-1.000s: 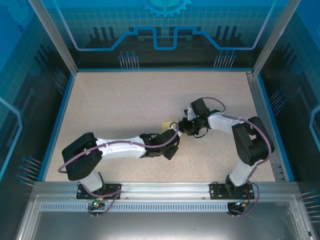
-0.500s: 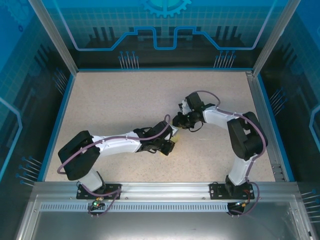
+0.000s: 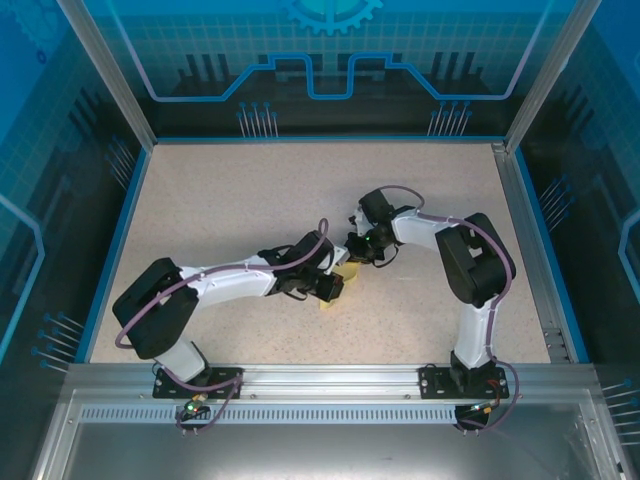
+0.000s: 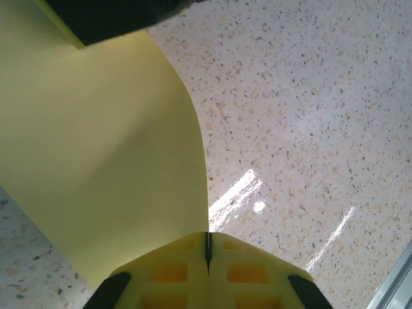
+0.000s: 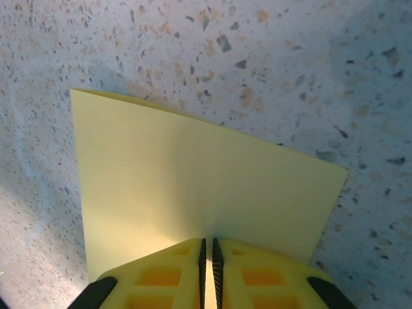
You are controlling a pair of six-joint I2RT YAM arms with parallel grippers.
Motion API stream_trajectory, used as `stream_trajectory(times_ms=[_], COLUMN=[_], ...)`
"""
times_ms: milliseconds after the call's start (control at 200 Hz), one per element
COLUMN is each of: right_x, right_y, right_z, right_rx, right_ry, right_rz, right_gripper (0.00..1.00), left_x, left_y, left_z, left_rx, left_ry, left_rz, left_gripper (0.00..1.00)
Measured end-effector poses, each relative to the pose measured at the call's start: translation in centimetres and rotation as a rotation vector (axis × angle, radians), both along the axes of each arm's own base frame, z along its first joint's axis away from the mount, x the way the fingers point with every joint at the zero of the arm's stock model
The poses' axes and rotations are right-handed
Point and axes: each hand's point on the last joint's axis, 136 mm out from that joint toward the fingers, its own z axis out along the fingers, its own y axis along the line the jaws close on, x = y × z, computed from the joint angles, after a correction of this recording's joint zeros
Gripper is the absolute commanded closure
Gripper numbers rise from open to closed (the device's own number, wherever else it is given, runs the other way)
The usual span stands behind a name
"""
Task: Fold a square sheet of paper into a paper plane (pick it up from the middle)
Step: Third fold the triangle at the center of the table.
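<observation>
The pale-yellow square sheet of paper is held between both grippers near the middle of the table. My left gripper is shut on one edge, and the sheet curves up and away from its fingertips. My right gripper presses on the opposite side, its jaws a thin slit apart with the sheet beneath them. From above, only small bits of the sheet show under the left gripper and the right gripper, which sit close together. No creases show on the visible faces.
The speckled beige tabletop stretches around the arms. A blue-edged frame and metal posts border it. A dark part of the other arm hangs over the sheet in the left wrist view.
Both arms have shifted left and slightly toward the back. The right jaws have narrowed over the sheet. More yellow now shows below the left gripper.
</observation>
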Motion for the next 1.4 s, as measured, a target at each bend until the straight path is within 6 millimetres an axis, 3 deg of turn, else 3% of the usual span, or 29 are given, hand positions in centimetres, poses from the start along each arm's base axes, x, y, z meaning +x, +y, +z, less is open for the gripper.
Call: stream_trajectory(times_ms=[235,495,1401], right_x=[0.0,0.0,-0.1], right_y=[0.1,0.1,0.1], right_z=[0.0,0.0,0.0], right_rx=[-0.016,-0.027,-0.03], right_ry=[-0.015,-0.02,-0.021], right_rz=[0.019,0.025,0.028], right_gripper=[0.85,0.85,0.85], left_x=[0.8,1.4,2.5], left_y=[0.8,2.0,2.6], left_z=[-0.1,-1.5,-3.7], left_rx=[-0.012,0.024,0.126], left_ry=[0.022,0.058,0.067], left_rz=[0.025,0.055,0.062], left_gripper=[0.98,0.95,0.93])
